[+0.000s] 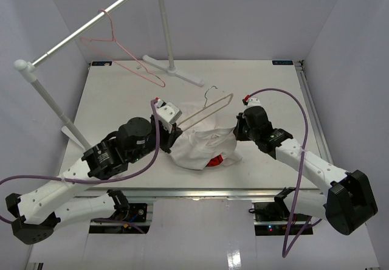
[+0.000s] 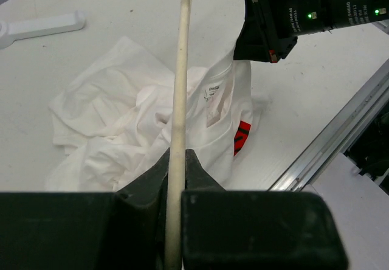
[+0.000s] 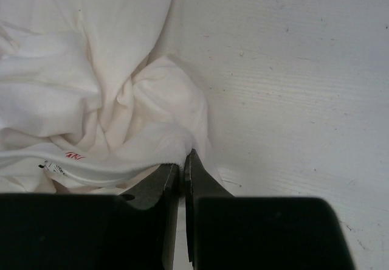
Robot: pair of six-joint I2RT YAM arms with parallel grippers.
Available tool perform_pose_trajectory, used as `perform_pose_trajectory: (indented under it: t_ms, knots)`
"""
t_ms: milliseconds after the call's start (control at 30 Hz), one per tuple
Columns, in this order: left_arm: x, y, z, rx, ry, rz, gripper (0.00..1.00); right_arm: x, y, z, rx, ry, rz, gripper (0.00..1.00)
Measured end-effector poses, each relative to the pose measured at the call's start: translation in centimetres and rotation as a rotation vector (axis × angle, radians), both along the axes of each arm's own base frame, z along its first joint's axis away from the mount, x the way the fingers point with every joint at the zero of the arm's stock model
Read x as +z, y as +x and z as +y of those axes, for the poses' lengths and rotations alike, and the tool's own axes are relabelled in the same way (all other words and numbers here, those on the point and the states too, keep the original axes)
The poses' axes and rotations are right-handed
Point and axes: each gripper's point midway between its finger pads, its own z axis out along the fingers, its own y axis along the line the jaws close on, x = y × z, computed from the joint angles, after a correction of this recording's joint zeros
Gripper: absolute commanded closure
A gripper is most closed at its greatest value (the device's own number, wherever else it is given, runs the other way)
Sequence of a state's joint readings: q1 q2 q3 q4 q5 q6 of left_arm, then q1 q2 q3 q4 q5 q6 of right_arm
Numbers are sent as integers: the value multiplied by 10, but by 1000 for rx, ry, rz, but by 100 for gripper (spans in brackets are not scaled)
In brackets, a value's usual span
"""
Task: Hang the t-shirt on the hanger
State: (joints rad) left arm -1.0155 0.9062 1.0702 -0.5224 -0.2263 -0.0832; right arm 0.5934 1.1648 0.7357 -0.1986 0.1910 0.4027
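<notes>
While left pincer [image 2: 175, 159] clamps the hanger [image 2: 181, 69], right pincer [image 3: 183, 164] nips t-shirt [image 3: 91, 69] (wrist views only).

The left arm [image 1: 73, 182] and right arm [image 1: 304, 160] had white shells and black cylindrical joints, each trailing a purple cable [image 1: 292, 96]. The left gripper [image 2: 175, 155] and right gripper [image 3: 182, 160] had black wedge fingers; green lights [image 2: 310, 16] dotted the right wrist

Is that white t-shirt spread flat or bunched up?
Bunched up: the t-shirt lies crumpled on the table, red logo mostly buried in folds.
</notes>
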Motion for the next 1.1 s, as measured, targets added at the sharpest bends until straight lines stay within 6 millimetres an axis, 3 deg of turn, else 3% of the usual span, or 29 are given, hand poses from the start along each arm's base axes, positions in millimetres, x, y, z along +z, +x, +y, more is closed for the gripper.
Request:
perform_pose_trajectory:
  t_ms: [200, 367, 633, 833, 967, 1100]
  knots:
    - [-7, -29, 9, -105, -6, 53, 100, 0, 3, -7, -22, 5, 8, 92]
    - [-34, -47, 16, -168, 51, 116, 100, 4, 4, -7, -22, 5, 7, 92]
    - [-74, -51, 23, -160, 158, 198, 100, 18, 8, -6, -28, 9, -17, 92]
    - [-74, -47, 27, -131, 159, 180, 100, 26, 5, -8, -13, 15, -35, 92]
    - [-77, -45, 17, -153, 163, 185, 100, 36, -2, 0, 45, 34, -33, 92]
    - [-85, -39, -1, -174, 169, 203, 100, 66, -9, 22, 132, 56, -64, 92]
